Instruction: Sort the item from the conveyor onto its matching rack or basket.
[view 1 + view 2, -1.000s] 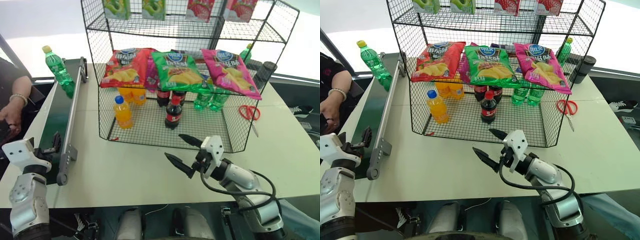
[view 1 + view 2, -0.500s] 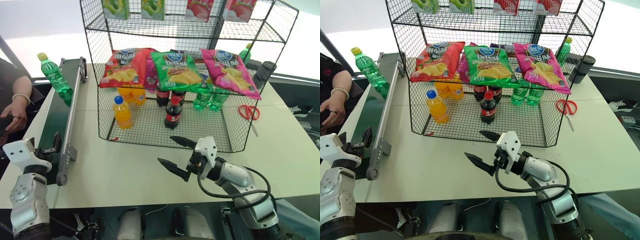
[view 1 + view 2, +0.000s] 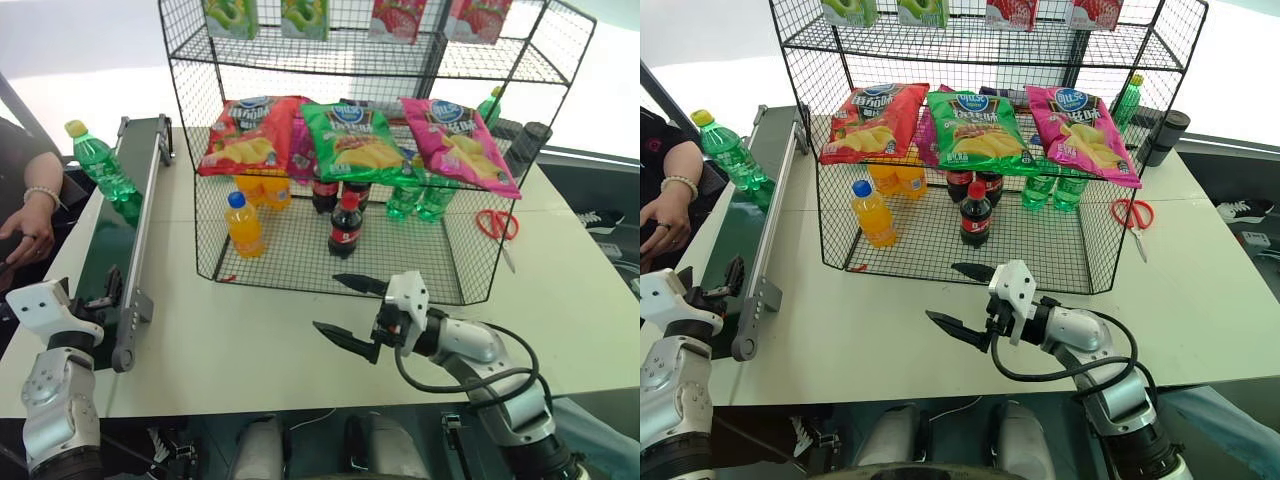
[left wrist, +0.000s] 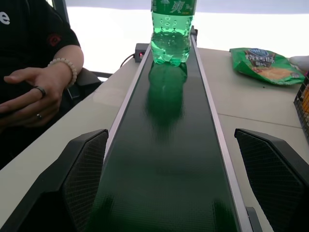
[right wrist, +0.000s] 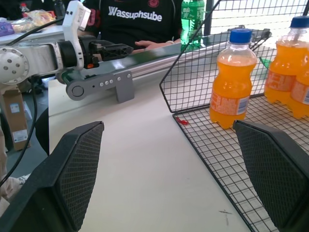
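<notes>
The green soda bottle (image 3: 98,161) stood upright, cap up, on the far conveyor (image 4: 169,159); the right wrist view showed an orange bottle (image 5: 232,79). Both jaws stood open, empty.

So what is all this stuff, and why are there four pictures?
It's a robot with two arms. Two pictures come from cameras in its head, looking down at a table. The other two come from cameras on its wrists. Its left gripper and right gripper are both open, holding nothing. A green bottle stands on the conveyor, a moving belt. The big black wire rack holds chip bags, orange bottles and cola bottles. A person's hand rests beside the belt.
</notes>
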Controlling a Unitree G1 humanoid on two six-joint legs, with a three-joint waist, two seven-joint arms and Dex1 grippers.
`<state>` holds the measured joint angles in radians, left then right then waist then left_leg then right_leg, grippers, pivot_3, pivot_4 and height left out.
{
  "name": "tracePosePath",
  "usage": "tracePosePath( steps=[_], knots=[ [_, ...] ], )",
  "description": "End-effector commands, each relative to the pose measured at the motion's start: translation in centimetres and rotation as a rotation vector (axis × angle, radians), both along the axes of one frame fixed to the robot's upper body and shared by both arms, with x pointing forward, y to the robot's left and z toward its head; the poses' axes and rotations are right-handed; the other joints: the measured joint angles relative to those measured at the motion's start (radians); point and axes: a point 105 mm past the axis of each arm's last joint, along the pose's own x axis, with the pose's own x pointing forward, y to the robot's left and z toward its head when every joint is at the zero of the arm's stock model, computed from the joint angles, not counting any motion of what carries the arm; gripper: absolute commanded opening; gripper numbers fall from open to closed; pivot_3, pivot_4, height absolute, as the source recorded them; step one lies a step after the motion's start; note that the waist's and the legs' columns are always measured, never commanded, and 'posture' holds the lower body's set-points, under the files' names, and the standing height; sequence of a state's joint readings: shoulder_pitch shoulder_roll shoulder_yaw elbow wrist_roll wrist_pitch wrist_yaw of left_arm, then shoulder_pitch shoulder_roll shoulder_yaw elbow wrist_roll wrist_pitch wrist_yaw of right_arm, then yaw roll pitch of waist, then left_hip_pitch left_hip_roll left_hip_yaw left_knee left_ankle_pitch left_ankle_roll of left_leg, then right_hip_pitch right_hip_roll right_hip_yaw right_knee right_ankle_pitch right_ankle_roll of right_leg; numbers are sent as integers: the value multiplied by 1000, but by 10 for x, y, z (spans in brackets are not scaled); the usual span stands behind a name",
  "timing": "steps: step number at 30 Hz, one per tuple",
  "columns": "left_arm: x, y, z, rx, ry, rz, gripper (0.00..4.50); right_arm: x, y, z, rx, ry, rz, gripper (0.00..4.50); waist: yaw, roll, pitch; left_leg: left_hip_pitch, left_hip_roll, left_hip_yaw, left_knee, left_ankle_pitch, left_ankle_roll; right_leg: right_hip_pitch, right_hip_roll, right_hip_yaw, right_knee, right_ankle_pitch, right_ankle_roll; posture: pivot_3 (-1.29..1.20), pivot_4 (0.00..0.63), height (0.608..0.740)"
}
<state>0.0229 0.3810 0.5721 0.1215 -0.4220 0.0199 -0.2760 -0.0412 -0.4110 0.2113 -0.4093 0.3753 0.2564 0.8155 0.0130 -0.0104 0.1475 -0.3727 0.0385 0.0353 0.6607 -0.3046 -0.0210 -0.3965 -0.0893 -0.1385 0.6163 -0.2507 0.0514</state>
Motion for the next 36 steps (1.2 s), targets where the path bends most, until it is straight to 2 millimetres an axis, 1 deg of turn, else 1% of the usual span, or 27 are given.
tracePosePath(
  steps=[1, 11, 18, 27, 36],
  knots=[
    [1, 2, 10, 43, -31, -2, 4500, -3, 4, 10, 26, -29, 30, 4462, 0, 0, 0, 0, 0, 0, 0, 0, 0, 0, 0, 0, 0, 0, 0, 0, 150, 735],
    [2, 0, 8, 39, -34, -7, 4500, -2, 5, 13, 32, -22, 32, 4462, 0, 0, 0, 0, 0, 0, 0, 0, 0, 0, -1, 0, 0, 0, 0, 0, 150, 735],
    [4, -1, 9, 35, -45, -7, 4500, 8, 6, 19, 29, -26, 35, 4462, 0, 0, 0, 0, 0, 0, 0, 0, 0, 0, -1, 0, 0, 0, 0, 0, 150, 735],
    [4, 0, 9, 40, -52, 3, 4500, 2, 8, 22, 34, -23, 40, 4462, 0, 0, 0, 0, 0, 0, 0, 0, 0, 0, -1, 0, 0, 0, 0, 0, 150, 735],
    [4, 1, 9, 43, -55, 10, 4500, 2, 7, 23, 29, -24, 39, 4462, 0, 0, 0, 0, 1, 0, 0, 0, 0, 0, -1, 0, 0, 0, 0, 0, 150, 735]
  ],
)
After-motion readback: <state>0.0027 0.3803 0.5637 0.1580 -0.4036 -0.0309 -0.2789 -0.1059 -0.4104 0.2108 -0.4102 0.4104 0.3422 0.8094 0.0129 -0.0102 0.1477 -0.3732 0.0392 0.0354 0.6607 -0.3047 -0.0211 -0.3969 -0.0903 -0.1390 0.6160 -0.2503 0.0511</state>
